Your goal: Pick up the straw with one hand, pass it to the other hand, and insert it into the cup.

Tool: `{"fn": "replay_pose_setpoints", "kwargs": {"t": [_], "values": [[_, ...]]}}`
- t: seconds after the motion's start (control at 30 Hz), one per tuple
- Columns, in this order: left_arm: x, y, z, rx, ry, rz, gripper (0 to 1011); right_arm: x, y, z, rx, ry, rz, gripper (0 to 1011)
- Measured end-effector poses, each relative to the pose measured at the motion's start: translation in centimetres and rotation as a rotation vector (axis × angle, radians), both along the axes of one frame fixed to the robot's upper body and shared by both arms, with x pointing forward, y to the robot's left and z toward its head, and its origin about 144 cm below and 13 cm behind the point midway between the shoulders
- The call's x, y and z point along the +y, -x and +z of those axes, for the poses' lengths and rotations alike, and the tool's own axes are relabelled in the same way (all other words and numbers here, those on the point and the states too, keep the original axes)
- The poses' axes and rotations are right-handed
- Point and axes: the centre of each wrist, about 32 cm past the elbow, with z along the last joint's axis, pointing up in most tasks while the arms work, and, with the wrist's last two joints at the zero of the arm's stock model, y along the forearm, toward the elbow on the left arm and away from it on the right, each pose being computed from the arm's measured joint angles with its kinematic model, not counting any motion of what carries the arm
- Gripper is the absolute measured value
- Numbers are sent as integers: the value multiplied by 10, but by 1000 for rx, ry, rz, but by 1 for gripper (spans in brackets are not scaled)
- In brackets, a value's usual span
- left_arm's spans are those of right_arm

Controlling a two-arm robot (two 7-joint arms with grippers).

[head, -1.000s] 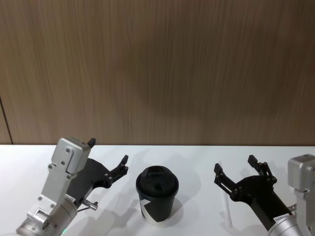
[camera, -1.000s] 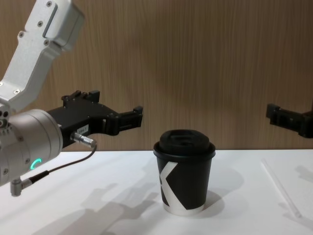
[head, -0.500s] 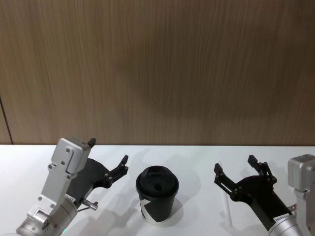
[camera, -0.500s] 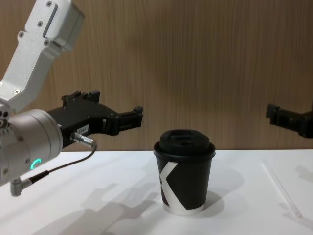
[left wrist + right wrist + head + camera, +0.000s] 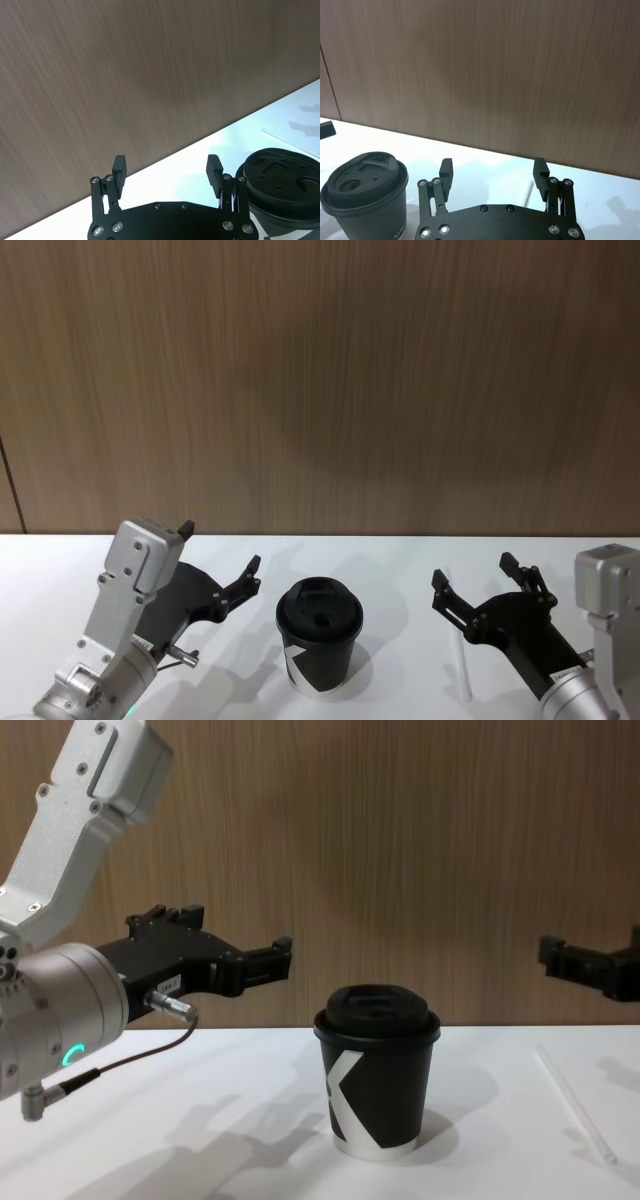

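The black cup with a black lid and a white K-like mark stands upright at the middle of the white table. The thin white straw lies flat on the table to the cup's right. My right gripper hovers open above the straw, not touching it; the right wrist view has the straw on the table ahead, between its spread fingers. To the left of the cup my left gripper is open and empty, above the table, with the cup's lid beside it.
A wood-panelled wall rises straight behind the white table. The left arm's silver wrist with its green ring light and cable hangs over the table's near left.
My right gripper has edged slightly left, toward the cup, staying open. The left arm, cup and straw have not moved.
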Motion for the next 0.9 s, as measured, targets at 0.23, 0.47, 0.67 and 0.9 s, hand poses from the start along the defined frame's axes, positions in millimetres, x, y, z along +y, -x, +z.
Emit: {"fn": "replay_pose_setpoints", "kwargs": {"t": [0.23, 0.47, 0.67, 0.9], "values": [[0, 0, 0, 0, 0, 0, 1003, 4, -9, 4, 39, 7, -7, 1001], [0, 0, 0, 0, 0, 0, 1003, 8, -18, 10, 89, -3, -26, 1001], [0, 0, 0, 0, 0, 0, 1003, 12, -28, 14, 134, -13, -47, 1001], [0, 0, 0, 0, 0, 0, 1003, 15, -36, 16, 164, -5, -68, 1001]]}}
